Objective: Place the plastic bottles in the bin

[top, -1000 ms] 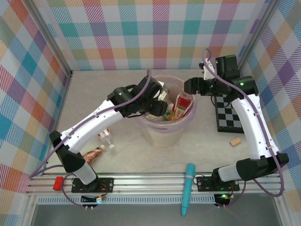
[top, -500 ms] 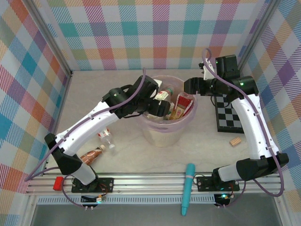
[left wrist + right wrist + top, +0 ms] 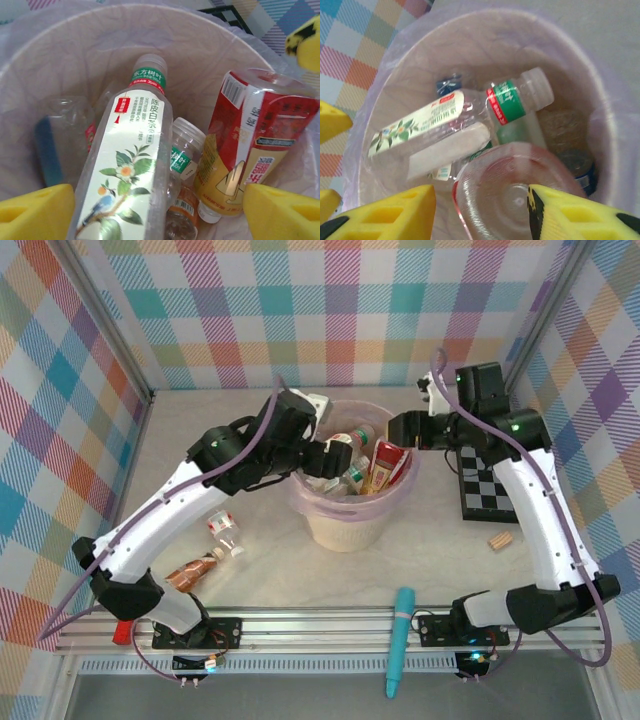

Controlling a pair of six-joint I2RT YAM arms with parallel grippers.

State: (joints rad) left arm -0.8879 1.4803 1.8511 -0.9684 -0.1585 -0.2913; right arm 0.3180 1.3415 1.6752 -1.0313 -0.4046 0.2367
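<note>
Crowding the pink-lined round pale bin (image 3: 345, 530), the left arm (image 3: 170, 515) and right arm (image 3: 535, 500) are seen from above; a clear plastic bottle (image 3: 225, 532) and a copper-brown bottle (image 3: 195, 570) lie on the table (image 3: 300, 580) beside the left arm. Left wrist: left fingers (image 3: 35, 210) are released above a white-labelled bottle (image 3: 127, 170). Right wrist: right fingers (image 3: 385, 215), spread around a red-labelled bottle (image 3: 510, 195), could snag and tip it out.

Left wrist cam looked down into the bin (image 3: 215, 45), pink bag (image 3: 75, 45) lining its wall. A tall clear bottle (image 3: 131, 150) w/ white floral label & green neck band lay diagonally, cap toward the far wall. Touching its right side was a small clear bottle (image 3: 186, 150) w/ ribbed cap. At right, a red-and-yellow bottle (image 3: 255, 145) sat cap-down. At left lay a blue-labelled bottle (image 3: 50, 150). The left gripper (image 3: 159, 207) had its yellow pads (image 3: 35, 210) wide apart at the btm corners.
</note>
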